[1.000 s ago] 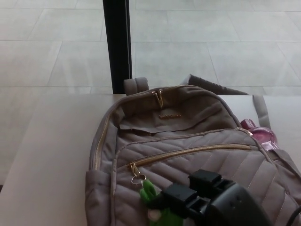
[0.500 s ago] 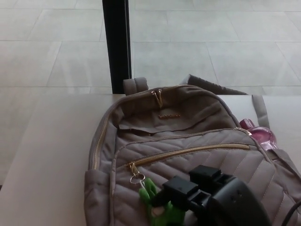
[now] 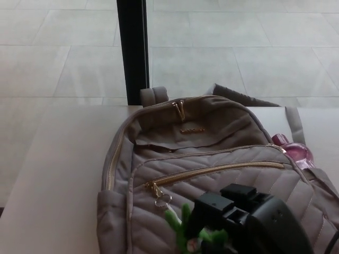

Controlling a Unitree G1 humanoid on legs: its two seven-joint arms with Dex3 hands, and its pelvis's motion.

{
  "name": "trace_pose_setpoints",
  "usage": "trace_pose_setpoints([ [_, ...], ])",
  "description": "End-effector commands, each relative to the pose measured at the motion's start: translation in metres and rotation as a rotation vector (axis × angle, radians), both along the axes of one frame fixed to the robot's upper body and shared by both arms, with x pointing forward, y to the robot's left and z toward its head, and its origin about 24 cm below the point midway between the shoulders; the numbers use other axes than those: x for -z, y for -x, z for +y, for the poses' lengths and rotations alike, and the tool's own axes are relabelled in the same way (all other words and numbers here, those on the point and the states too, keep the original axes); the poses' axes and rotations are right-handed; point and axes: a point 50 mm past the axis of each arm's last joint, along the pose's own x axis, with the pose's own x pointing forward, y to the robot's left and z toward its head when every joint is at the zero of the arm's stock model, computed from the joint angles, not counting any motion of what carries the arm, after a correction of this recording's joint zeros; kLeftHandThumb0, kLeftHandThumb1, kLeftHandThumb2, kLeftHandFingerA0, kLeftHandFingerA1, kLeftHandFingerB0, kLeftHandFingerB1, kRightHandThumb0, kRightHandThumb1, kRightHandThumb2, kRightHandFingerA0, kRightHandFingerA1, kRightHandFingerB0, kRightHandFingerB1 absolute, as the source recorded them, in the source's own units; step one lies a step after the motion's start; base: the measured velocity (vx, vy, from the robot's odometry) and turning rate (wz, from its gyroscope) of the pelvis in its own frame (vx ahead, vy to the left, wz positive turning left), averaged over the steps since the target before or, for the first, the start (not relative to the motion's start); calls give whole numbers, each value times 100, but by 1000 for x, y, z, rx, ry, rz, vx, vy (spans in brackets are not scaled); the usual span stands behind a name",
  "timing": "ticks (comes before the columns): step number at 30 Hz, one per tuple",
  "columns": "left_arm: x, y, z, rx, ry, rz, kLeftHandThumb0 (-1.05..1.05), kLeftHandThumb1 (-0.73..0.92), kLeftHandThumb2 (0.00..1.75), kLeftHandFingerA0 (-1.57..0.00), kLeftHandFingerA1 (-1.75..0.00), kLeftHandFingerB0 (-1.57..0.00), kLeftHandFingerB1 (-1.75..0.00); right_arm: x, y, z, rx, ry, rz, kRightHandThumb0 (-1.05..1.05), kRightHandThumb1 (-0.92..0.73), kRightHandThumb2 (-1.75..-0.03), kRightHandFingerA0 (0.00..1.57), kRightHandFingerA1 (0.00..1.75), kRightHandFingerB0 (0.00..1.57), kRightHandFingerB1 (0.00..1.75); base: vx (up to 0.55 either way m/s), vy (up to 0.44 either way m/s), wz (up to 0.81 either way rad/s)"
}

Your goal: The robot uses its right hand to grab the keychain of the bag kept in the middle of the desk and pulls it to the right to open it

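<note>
Head view: right hand [image 3: 249,222] on keychain [image 3: 183,227]

- The taupe backpack [image 3: 212,164] fills the middle and right of the desk [image 3: 58,174], its bulk rising toward the camera.
- Left of the backpack the desk surface is bare and open, from the near edge to the far edge.
- A black vertical post [image 3: 133,50] stands just behind the desk's far edge, close to the backpack's top handle [image 3: 154,96].
- On the right, a pink bottle [image 3: 294,150] sits pressed against the backpack's side, beside a loose strap [image 3: 294,124].
- The right hand [image 3: 233,222] occupies the lower front pocket area, next to the green keychain [image 3: 183,233] hanging from the zipper ring [image 3: 161,199].
</note>
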Motion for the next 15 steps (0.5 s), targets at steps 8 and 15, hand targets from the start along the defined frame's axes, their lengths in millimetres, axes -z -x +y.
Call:
trace_pose_setpoints([
  [8,-4,0,3,62,-18,16,-63,78,63,-66,-65,-57,-46,23,-7,-31,73,217,126,-51,-38,-144,125,175,99,175,0,0,0],
  [15,-4,0,4,88,-33,20,-65,76,63,-67,-62,-59,-48,26,-5,-33,56,191,122,-53,-40,-141,119,175,88,175,0,0,0],
])
